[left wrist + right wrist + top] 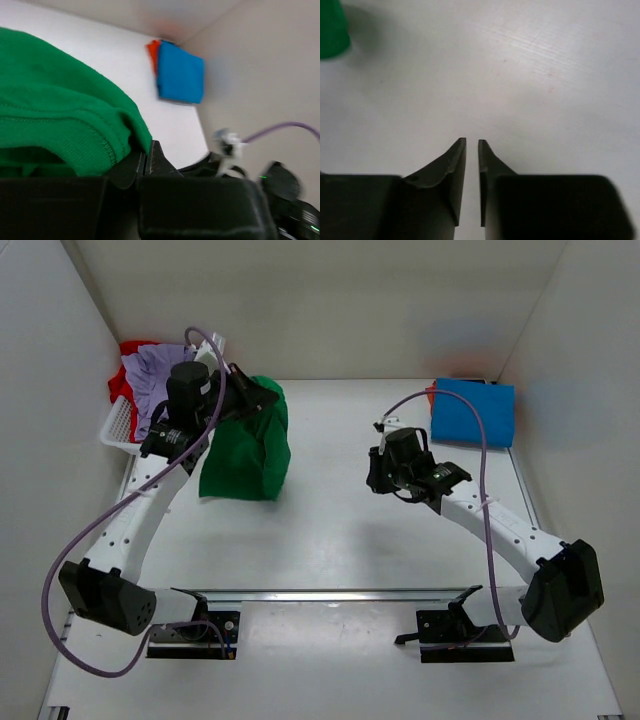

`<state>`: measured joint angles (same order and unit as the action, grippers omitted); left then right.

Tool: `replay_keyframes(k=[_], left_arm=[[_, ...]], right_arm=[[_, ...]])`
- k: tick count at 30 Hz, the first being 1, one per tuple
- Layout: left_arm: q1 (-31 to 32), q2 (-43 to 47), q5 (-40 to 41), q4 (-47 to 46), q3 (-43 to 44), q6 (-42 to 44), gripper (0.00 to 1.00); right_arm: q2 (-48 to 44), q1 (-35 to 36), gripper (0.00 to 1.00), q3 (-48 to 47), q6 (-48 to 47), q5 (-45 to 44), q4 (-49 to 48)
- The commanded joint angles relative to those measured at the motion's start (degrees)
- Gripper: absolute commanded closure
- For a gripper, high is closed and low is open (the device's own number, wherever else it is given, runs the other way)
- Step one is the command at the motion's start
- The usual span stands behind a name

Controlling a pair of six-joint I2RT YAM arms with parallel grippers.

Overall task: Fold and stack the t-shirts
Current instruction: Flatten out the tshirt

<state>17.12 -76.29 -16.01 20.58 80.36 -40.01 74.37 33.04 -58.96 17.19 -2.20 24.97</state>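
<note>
My left tool (148, 159) is pinching an edge of the green t-shirt (248, 450), which hangs bunched from it over the worktop (340, 540), near the white lattice basket (115, 428). I take this as the fetching step, with the blue t-shirt (473, 412) lying folded at the far right corner. My right tool (472, 150), well apart from the shirt, is pressed nearly together on nothing. Next, I judge, the shirt must be laid flat mid-worktop, which calls for that tool to spread and take a second edge.

white arm links (145, 520), black joints and bases — looping purple cables (485, 465), black wedge-tipped claw fingers (451, 170)
</note>
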Motion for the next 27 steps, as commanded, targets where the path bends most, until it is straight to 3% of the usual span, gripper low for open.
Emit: replay_keyframes(k=[1,5,8,10,13,14,15,16,18,20,27], left_arm=[[3.3,0.1,-7.1,4.2,6.1,1.6,1.00],[7.9,-3.4,-16.6,4.8,13.8,0.8,1.00],[8.3,-4.1,-18.5,3.9,17.1,-0.2,1.00],[6.4,-3.5,-21.0,2.0,17.9,-1.6,1.00],[0.0,-0.3,-18.2,-1.0,10.2,-5.4,0.99],[-7.1,4.4,-14.1,-1.8,-3.6,-7.7,0.71],[-7.2,5.4,-14.0,-1.9,-6.8,-7.7,0.63],[-9.3,6.5,-13.6,-4.9,-10.1,-8.5,0.48],[-10.7,9.7,-13.4,-9.3,-20.9,-10.9,0.33],[-10.9,10.9,-13.1,-12.0,-25.7,-11.6,0.30],[-7.2,11.7,-8.2,-8.3,-34.7,-6.3,0.30]], right_arm=[[-2.0,2.2,0.85,2.9,1.9,3.9,-2.7],[-5.5,3.0,0.65,6.6,3.8,6.0,-6.9],[-7.2,0.8,0.60,8.0,4.4,6.3,-7.8],[-9.8,-1.6,0.57,10.7,4.6,7.3,-8.2],[-12.8,-5.6,0.52,13.2,4.8,9.5,-7.9],[-14.5,-8.2,0.45,14.2,3.8,11.2,-7.5],[-14.5,-8.3,0.45,14.2,3.6,11.2,-7.4],[-14.9,-8.2,0.41,14.5,3.4,11.4,-7.1],[-15.0,-8.7,0.39,15.2,2.4,11.7,-6.6],[-14.9,-8.7,0.38,15.9,2.6,12.1,-6.5],[-12.7,-7.2,0.38,19.3,2.1,10.2,-7.4]])
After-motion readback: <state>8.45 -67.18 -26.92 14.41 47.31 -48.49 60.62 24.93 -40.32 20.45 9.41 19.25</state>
